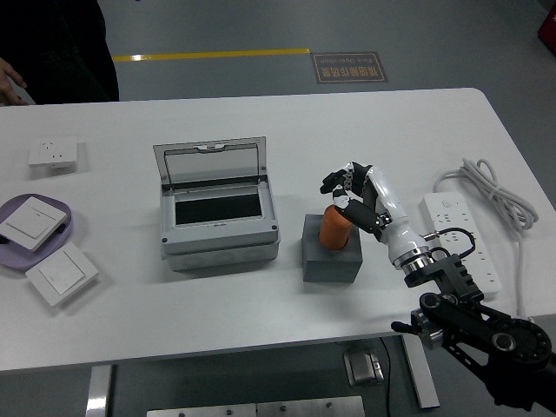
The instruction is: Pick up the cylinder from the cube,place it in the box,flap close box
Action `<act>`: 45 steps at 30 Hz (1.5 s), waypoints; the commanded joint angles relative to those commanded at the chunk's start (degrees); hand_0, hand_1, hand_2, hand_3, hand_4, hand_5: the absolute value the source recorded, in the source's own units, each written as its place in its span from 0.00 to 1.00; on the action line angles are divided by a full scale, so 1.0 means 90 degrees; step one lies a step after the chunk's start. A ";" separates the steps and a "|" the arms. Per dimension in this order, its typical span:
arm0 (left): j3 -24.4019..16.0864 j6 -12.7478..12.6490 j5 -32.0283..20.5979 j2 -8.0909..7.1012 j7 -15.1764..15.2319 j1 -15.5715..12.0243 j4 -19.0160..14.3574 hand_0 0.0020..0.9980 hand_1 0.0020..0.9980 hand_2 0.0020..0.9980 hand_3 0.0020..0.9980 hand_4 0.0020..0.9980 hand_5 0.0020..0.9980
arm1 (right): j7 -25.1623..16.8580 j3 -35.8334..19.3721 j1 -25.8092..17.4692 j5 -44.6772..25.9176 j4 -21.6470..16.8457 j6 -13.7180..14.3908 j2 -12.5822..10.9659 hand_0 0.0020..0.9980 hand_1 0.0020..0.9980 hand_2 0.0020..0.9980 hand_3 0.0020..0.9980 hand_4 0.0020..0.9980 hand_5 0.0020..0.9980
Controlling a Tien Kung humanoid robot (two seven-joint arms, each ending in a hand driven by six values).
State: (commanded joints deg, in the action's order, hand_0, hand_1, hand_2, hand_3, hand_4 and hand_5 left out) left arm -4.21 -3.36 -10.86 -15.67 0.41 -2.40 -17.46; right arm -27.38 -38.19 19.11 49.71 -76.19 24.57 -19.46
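An orange cylinder [332,231] stands upright on a dark grey cube [331,262] right of the table's middle. My right hand [341,193] hovers at the cylinder's top from the right. Its fingers [334,181] are spread and slightly curled above the cylinder, and the thumb is close to the top edge. It holds nothing. A grey box [221,236] sits to the cube's left with its clear lid [211,162] standing open. My left arm is out of view.
A white power strip [460,240] with its cable lies at the right. A purple plate [62,228] with a switch panel, a loose panel [61,273] and a socket [54,155] lie at the left. A person in dark clothes [61,43] stands at the far left.
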 joint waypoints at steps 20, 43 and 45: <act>-0.0020 0.0001 0.0017 0.0012 0.0002 0.0025 -0.0001 0.61 0.63 0.63 0.66 0.74 0.25 | -0.0081 0.0082 -0.0038 -0.0030 0.0100 -0.0097 0.0024 0.73 0.66 0.64 0.70 0.96 0.59; -0.0043 0.0001 0.0078 0.0030 0.0001 0.0049 -0.0010 0.61 0.63 0.63 0.66 0.74 0.25 | 0.0011 0.0303 -0.0111 0.0212 0.0444 -0.0179 0.0035 0.73 0.65 0.63 0.70 0.98 0.63; -0.0042 0.0001 0.0080 0.0028 0.0001 0.0053 -0.0009 0.61 0.63 0.63 0.66 0.74 0.25 | 0.0030 0.0338 -0.0101 0.0241 0.0443 -0.0197 0.0029 0.73 0.65 0.63 0.70 0.98 0.63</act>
State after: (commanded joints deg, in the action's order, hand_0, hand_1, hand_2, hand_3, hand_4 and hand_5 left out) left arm -4.59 -3.35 -10.14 -15.42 0.41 -1.93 -17.55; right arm -27.11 -35.15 18.20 51.88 -72.20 22.79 -19.19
